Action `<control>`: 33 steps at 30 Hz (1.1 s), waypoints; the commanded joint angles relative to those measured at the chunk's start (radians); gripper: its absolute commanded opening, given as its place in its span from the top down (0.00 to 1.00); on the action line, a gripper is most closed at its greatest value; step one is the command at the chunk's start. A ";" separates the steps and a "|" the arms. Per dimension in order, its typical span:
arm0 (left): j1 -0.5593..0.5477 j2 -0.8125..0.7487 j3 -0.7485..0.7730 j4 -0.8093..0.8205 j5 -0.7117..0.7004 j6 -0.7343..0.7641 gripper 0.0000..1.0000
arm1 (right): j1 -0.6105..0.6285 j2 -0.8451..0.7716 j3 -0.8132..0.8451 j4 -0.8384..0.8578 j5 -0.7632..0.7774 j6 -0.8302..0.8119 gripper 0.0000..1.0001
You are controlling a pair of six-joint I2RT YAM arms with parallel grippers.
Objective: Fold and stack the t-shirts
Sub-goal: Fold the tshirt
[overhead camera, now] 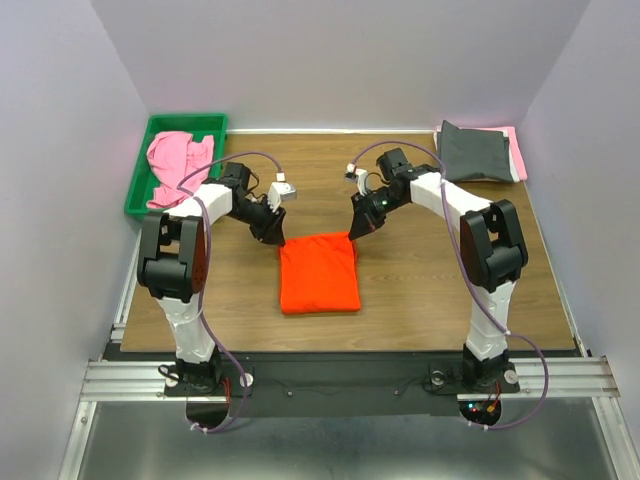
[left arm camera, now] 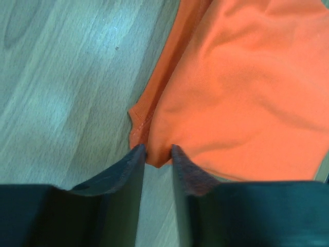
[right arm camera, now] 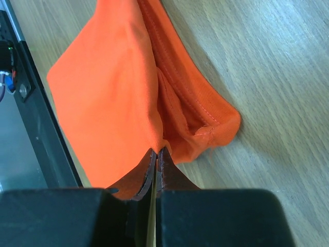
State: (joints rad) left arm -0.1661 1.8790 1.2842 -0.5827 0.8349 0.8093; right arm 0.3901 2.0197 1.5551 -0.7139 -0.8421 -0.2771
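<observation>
The bright orange t-shirt point(overhead camera: 318, 272) lies folded into a rectangle in the middle of the table. At its far left corner is my left gripper point(overhead camera: 278, 240). In the left wrist view the left gripper point(left arm camera: 158, 150) is open, its fingers straddling the corner tip of the orange t-shirt point(left arm camera: 241, 103) with a gap still between them. At the far right corner, my right gripper point(overhead camera: 352, 233) is shut on the cloth. The right wrist view shows the right gripper point(right arm camera: 158, 150) pinching an upper layer of the orange t-shirt point(right arm camera: 108, 87), raised off the hem below.
A green tray point(overhead camera: 185, 124) at the back left holds a crumpled pink t-shirt point(overhead camera: 175, 160). At the back right corner a folded dark grey t-shirt point(overhead camera: 478, 152) lies on a pink one point(overhead camera: 517, 150). The black rail point(right arm camera: 31, 103) runs along the table's near edge.
</observation>
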 commanded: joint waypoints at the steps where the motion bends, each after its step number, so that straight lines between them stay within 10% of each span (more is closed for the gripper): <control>1: 0.007 0.000 0.052 -0.048 0.032 0.037 0.72 | 0.009 -0.067 0.022 -0.007 -0.018 0.010 0.99; 5: 0.020 -0.032 0.061 -0.086 0.027 0.063 1.00 | 0.009 -0.076 0.005 -0.010 0.026 0.022 0.99; 33: 0.036 0.195 0.216 0.150 -0.148 -0.147 0.99 | -0.045 0.220 0.210 0.113 0.365 0.134 0.99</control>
State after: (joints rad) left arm -0.1375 2.0426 1.4277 -0.4744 0.7341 0.7185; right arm 0.3798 2.2238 1.7031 -0.6476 -0.5797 -0.1425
